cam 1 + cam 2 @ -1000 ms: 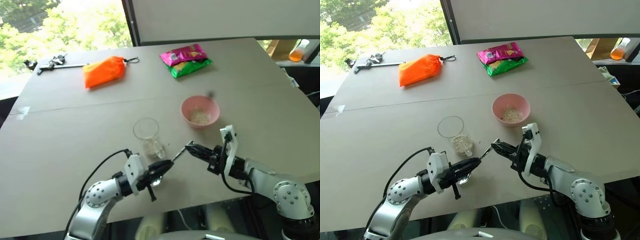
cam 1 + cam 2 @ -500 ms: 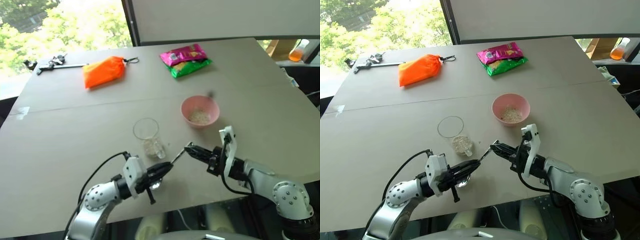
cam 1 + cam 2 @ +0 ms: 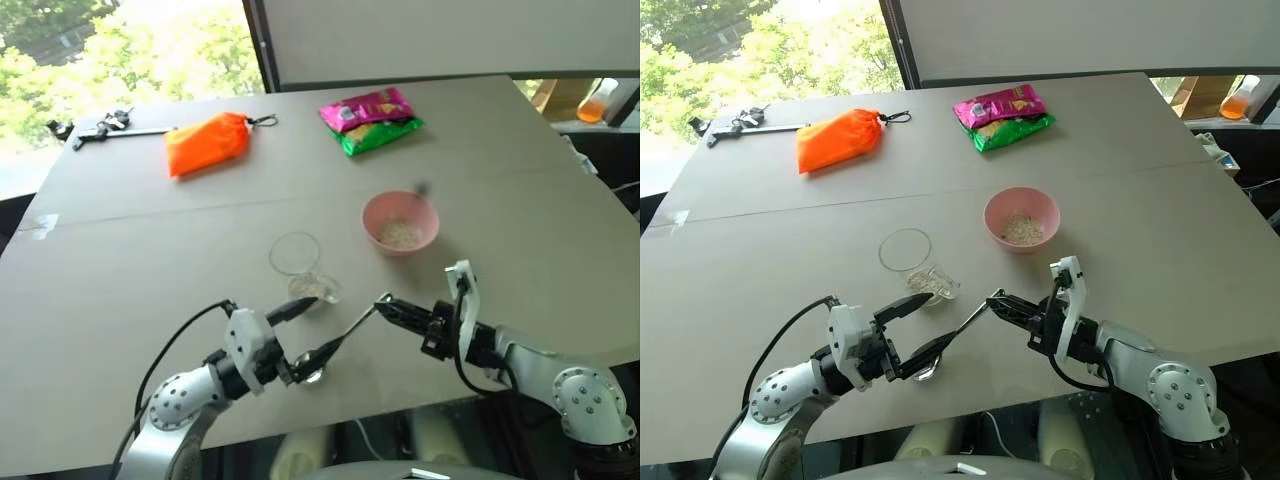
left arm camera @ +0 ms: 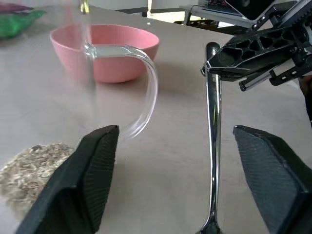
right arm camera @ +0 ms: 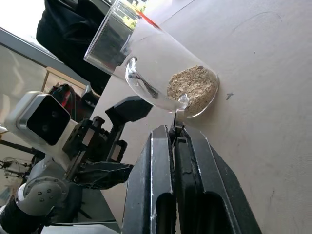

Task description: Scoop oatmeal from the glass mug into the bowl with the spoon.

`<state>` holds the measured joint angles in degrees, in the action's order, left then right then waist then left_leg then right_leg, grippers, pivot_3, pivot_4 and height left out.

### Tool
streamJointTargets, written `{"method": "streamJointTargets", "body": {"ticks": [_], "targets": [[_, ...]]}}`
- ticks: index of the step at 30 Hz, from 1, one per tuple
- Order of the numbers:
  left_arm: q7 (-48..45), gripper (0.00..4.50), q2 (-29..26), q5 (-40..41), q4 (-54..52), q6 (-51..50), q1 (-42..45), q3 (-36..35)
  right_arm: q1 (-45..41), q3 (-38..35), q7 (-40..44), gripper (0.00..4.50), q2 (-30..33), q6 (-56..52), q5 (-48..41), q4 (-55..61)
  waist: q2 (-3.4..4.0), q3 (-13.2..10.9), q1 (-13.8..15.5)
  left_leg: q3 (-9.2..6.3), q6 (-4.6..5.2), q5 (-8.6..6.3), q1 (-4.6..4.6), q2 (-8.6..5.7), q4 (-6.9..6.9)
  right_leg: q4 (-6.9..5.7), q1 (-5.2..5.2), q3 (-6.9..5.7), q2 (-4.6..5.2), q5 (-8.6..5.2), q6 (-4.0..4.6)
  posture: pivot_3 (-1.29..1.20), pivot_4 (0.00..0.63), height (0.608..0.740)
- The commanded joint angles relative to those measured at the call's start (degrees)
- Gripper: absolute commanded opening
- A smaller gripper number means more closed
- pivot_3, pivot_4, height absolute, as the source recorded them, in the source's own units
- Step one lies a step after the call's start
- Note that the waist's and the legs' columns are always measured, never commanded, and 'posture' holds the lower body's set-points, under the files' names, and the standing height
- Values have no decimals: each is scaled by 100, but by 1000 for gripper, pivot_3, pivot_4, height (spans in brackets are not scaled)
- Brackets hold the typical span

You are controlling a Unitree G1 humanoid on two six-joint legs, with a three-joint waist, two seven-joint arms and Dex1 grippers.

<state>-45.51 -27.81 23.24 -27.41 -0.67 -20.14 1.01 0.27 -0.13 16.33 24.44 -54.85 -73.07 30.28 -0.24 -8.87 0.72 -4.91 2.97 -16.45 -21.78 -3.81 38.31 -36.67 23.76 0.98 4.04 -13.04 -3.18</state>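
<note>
Both arms reach in low over the near edge of the tabletop [image 3: 150,260], their forearms roughly level and angled toward each other. The left tool [image 3: 908,328] points forward and to the right with its two black fingers [image 4: 100,161] spread wide; nothing is gripped between them, though the bowl end of the spoon [image 3: 950,340] lies between the tips. The right tool [image 3: 992,300] points toward the left one with its fingers pressed together, pinching the tip of the spoon's handle, so the spoon slants from there down toward the tabletop. The glass mug [image 3: 300,262] stands just beyond the left tool, its handle turned toward the spoon, with oatmeal [image 4: 29,161] settled in its bottom. The pink bowl [image 3: 400,222] sits farther back and to the right, apart from the mug, holding a small heap of oat flakes. At the far side lie an orange pouch [image 3: 205,142], a pink and a green snack packet [image 3: 372,120] whose print is too small to read, and a dark tool with keys [image 3: 100,126].
</note>
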Motion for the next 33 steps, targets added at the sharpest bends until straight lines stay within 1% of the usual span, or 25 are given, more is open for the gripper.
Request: {"method": "streamJointTargets", "body": {"ticks": [1,5,10,14,20,23,27,33], "targets": [[145,4449,50,37,-307,65,-30,-74,29,-256,210,0,185,18,-123,-55,0,0,7,0,0,0,1,0,0,0,-1,-1,0,0,0,0,150,740],[229,4449,134,-119,-332,90,72,99,-54,-295,226,0,259,20,-126,-135,1,0,1,0,0,0,1,0,0,-1,-1,-4,-2,0,0,0,150,740],[447,4449,291,-339,-223,-121,468,421,-141,-343,143,0,276,-5,-214,-130,0,0,7,2,0,0,1,0,1,-1,-1,-6,-2,0,0,0,150,740],[606,4449,399,-513,-118,-346,731,687,-45,-520,147,0,449,-34,-411,-70,0,0,4,3,0,0,0,-1,1,-2,-1,-7,-3,0,-1,0,150,740],[721,4449,497,-563,-65,-635,920,967,165,-786,100,0,710,-2,-613,-7,1,0,6,4,0,0,0,0,1,-2,0,-6,-3,0,-1,0,150,740],[716,4449,469,-551,-50,-651,915,923,260,-850,36,0,749,40,-683,46,1,0,4,4,1,0,0,0,1,-2,0,-6,-2,0,-1,0,150,740],[697,4449,333,-585,151,-507,827,630,336,-880,-23,0,749,96,-728,90,1,0,4,4,1,0,1,1,1,-2,0,-5,-2,0,-1,0,150,740],[803,4449,336,-674,619,-269,914,295,292,-884,79,0,777,134,-637,-32,1,0,6,5,1,0,1,1,2,-2,-1,-6,-2,0,-1,0,150,740]]}}
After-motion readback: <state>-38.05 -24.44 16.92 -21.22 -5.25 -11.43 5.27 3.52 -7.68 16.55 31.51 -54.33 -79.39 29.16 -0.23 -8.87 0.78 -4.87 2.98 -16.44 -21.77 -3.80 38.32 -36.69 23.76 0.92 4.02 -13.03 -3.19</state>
